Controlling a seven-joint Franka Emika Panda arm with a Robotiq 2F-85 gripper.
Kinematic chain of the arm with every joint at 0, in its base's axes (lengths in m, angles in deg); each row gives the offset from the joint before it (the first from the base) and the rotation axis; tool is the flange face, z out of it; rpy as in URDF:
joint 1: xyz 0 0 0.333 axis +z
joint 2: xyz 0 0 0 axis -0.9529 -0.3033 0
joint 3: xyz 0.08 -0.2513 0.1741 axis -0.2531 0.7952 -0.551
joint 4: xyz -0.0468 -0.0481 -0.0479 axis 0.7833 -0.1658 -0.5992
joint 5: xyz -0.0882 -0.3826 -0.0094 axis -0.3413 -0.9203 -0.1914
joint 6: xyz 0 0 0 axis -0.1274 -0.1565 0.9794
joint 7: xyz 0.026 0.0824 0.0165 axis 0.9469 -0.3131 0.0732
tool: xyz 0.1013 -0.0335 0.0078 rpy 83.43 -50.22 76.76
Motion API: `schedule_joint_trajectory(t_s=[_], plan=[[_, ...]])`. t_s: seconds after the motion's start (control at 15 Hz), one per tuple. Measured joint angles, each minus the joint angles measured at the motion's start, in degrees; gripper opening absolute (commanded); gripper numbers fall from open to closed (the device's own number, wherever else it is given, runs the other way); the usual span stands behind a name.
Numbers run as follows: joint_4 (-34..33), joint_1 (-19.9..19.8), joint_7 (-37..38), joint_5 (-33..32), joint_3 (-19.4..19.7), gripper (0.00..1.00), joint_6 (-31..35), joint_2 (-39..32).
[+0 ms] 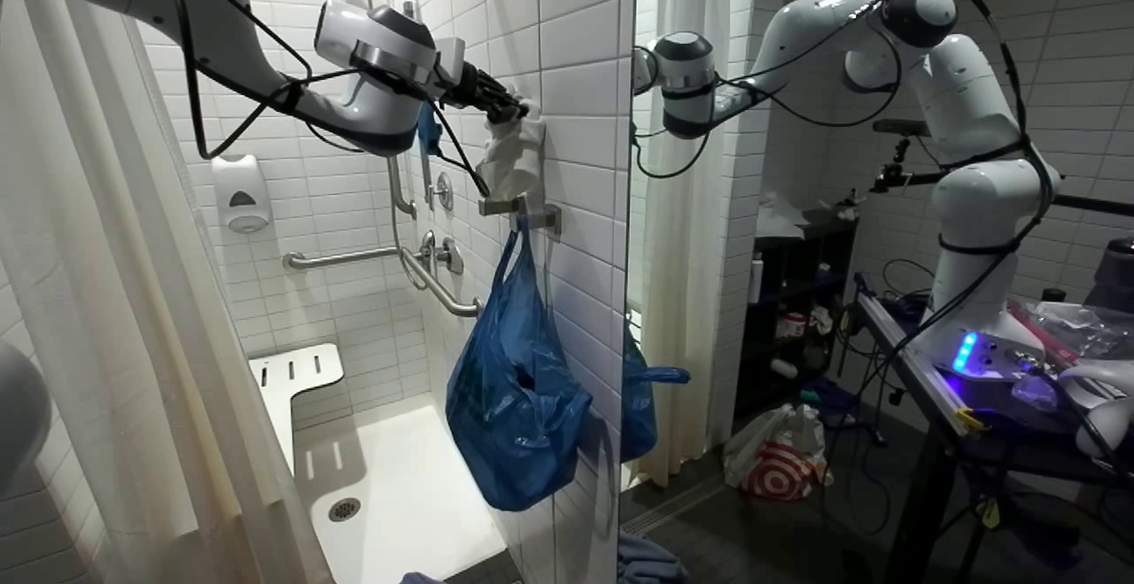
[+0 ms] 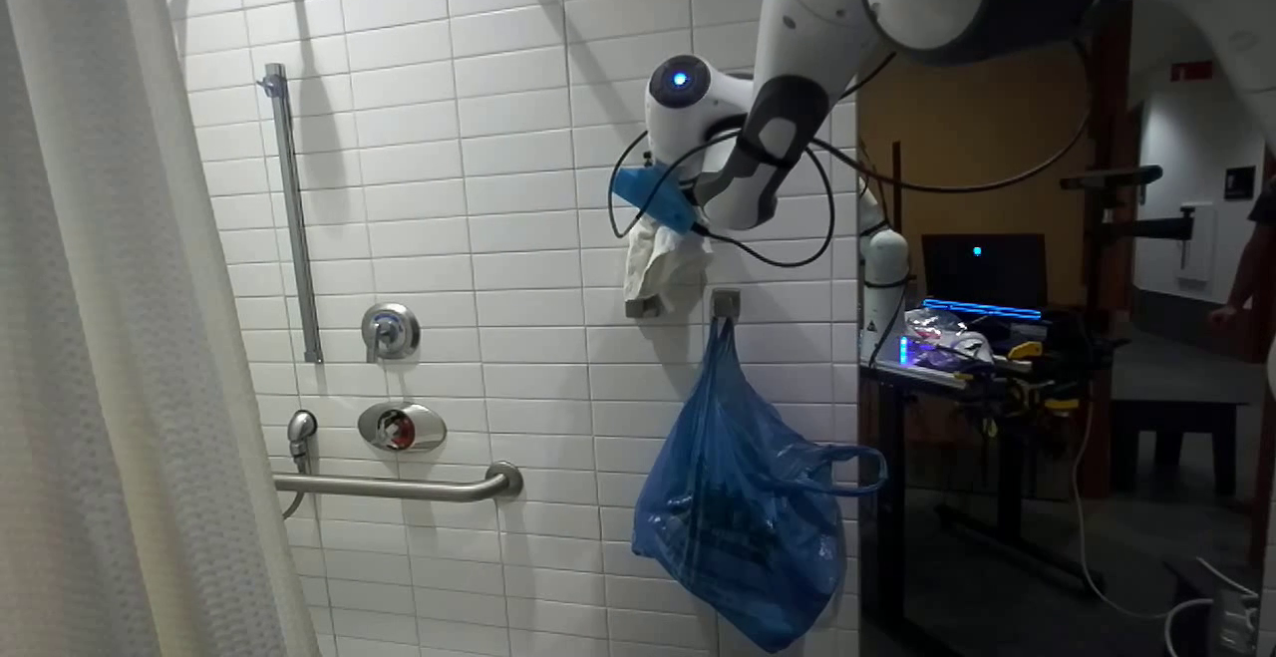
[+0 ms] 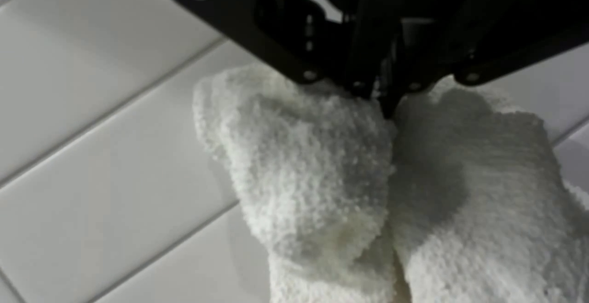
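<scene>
We have the gripper above the blue bag, its fingers drawn nearly together on a pinch of white cloth, which spreads below the tips in two thick lobes. The cloth sits higher than the bag and, in an exterior view, slightly to its left, its lower edge at a metal stub; we cannot tell whether they touch. At the top of the bag, a square metal hook carries its straps. Behind the bag our room is thin: the tiled wall runs flat there, and the cloth lies close to it, contact being hard to judge. The wall's upright edge passes just right of the bag in both exterior views, and the bag's loose handle loop juts across that edge. The widest gap we see opens left of the bag, reaching to the pale curtain; within it a steel grab bar, level with the bag's middle, stops short of the bag, a band of tile showing between them. From the bag's upper right in an exterior view the robot arm reaches in, and a slack black cable bows out above the bag, narrowing our room there.
</scene>
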Motion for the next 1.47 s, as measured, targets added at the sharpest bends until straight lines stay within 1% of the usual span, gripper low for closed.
schedule_joint_trajectory(t_s=[0.27,0.73,1.0,1.27,1.47], plan=[[2.7,-0.1,-0.6,4.1,-0.5,0.02,0.1,2.2],[7.2,-0.5,-0.6,7.8,-1.3,0.02,0.1,7.7],[9.1,-0.3,-0.5,8.2,-1.0,0.02,0.1,11.2],[9.9,1.5,0.3,8.2,1.3,0.02,0.1,13.4],[10.4,4.3,1.5,8.0,4.7,0.02,0.0,14.4]])
